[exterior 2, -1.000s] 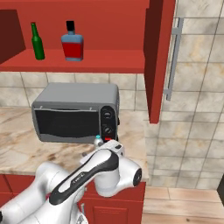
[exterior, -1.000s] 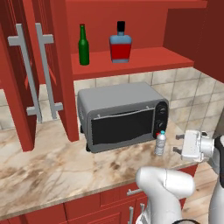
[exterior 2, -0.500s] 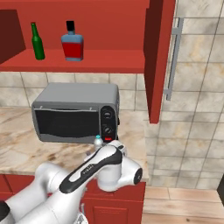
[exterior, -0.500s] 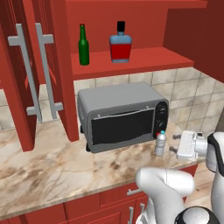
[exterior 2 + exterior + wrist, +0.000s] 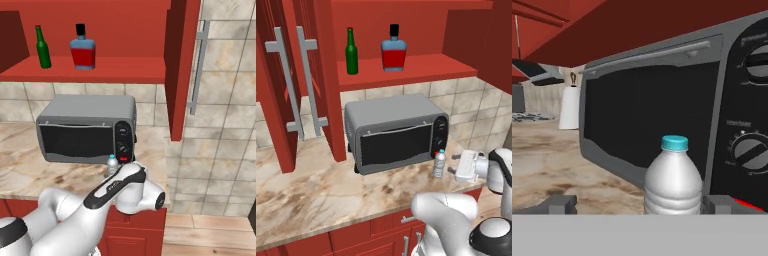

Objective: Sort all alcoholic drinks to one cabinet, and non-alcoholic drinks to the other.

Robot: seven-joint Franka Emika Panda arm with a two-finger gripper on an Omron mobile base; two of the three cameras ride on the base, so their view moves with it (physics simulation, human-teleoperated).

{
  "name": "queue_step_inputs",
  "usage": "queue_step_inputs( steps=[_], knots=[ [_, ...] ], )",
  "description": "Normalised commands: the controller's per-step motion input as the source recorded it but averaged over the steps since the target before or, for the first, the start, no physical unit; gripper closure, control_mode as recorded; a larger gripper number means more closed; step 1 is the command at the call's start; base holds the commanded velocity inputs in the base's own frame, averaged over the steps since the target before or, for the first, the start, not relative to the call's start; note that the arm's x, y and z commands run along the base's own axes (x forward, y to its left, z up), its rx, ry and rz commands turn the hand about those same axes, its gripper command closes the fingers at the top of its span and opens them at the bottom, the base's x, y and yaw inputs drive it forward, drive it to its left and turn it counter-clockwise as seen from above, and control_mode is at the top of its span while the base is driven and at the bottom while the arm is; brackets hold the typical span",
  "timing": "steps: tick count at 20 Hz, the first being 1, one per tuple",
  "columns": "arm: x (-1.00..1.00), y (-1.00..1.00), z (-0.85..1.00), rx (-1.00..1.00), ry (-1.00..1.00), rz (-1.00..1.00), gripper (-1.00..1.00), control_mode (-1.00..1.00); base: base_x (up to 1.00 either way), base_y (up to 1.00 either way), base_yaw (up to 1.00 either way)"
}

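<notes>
Item: water bottle (image 5: 439,164), upright on the marble surface (image 5: 316,190), just in front of the toaster oven (image 5: 393,132) by its dial panel; in the hand view it stands at 5 o'clock, right of centre.

Fingers (image 5: 639,205): spread fully wide, holding nothing, bottle just ahead of their tips.

Shelf above, at 12 o'clock: green bottle (image 5: 351,52) and red-and-blue bottle (image 5: 393,48).

Risks, as we judge: a fingertip nudging the light bottle could topple it or press it against the oven; closing too high could slip off the cap.

Writing: small print beside the dials, too blurred to read.
</notes>
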Motion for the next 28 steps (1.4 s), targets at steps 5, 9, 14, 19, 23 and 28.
queue_step_inputs(
  steps=[5, 9, 14, 19, 23, 28],
  knots=[
    [0.25, -0.08, -0.20, 0.00, 0.00, -0.01, -1.00, -1.00, 0.00, 0.00, 0.00],
    [0.21, -0.06, -0.19, 0.00, 0.00, 0.00, -1.00, -1.00, 0.00, 0.00, 0.00],
    [0.21, -0.01, -0.16, 0.00, 0.00, 0.00, -1.00, -1.00, 0.00, 0.00, 0.00],
    [0.05, 0.04, -0.05, 0.00, 0.00, 0.00, -1.00, -1.00, 0.00, 0.00, 0.00],
    [0.04, 0.09, -0.03, 0.00, 0.00, 0.00, -1.00, -1.00, 0.00, 0.00, 0.00],
    [0.00, 0.08, -0.06, 0.00, 0.00, 0.00, -1.00, -1.00, 0.00, 0.00, 0.00]
  ],
)
